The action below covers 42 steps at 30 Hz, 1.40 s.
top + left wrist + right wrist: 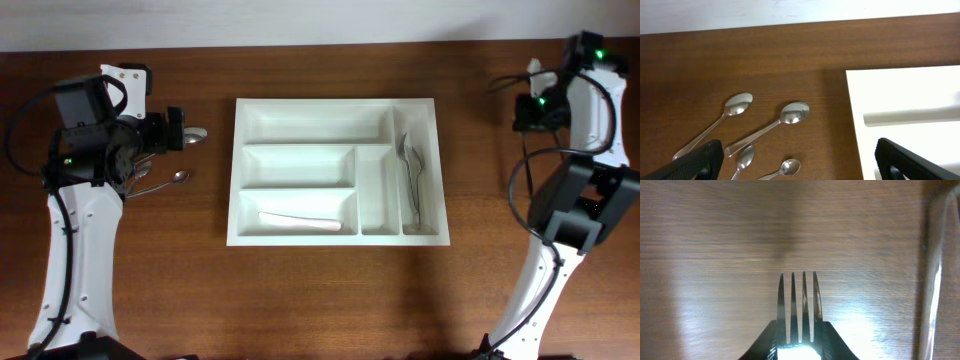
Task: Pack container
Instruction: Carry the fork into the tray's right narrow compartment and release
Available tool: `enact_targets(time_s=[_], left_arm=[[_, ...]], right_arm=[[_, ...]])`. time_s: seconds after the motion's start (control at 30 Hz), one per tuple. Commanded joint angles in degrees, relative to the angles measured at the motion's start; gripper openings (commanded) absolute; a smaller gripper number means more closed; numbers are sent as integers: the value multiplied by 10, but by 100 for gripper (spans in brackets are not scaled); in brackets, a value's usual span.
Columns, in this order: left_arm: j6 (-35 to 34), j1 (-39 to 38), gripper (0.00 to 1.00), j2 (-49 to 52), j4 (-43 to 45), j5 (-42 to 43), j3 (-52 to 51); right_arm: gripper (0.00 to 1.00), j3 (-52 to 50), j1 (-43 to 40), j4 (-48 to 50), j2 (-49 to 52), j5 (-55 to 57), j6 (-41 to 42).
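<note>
Container: the white container (335, 170) lies flat at the middle of the table (330, 290), between the two arms. It has three wide compartments on its left part and two narrow ones along its right side.
Container contents: a pale utensil (300, 222) lies lengthwise in the nearest wide compartment. Metal cutlery (413, 175) lies in the outermost narrow compartment. The individual pieces cannot be told apart from overhead.
Left gripper: the left gripper (799, 147) hangs above the wood just left of the container's far corner (905, 95). Its jaws are spread wide, with a dark finger (700, 162) at each lower corner of the wrist view. Nothing is between them.
Loose items, left: four spoons lie on the table under the left gripper. There are two large ones (715, 125) (762, 131) and two small ones (744, 159) (785, 167), all apart from the container.
Right gripper: the right gripper (799, 340) is clamped narrowly on a fork (798, 305), whose four tines point away from the wrist over bare wood.
Right arm position: it is at the far right of the table, well apart from the container.
Unresolved: a blurred pale edge runs down the right side of the right wrist view. It is not identifiable.
</note>
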Motion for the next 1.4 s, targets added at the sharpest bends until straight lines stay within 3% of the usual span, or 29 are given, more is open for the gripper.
enact_targets(time_s=[0.0,0.23,0.73,1.23,1.37], left_arm=[[9,2,99,6,-1,-4,12],[9,2,99,6,-1,-4,12],[9,2,99,6,-1,-4,12],[9,2,99,6,-1,-4,12],[9,2,99,6,-1,-4,12]], right_arm=[[18,59,44,-33,-38,-13,51],[20,134,131,-103,-51,-13,120],[19,125,265,-102,-29,16,243],[20,-57,261,-33,-19,43,268],[26,-89,261,0,-19,44,267]])
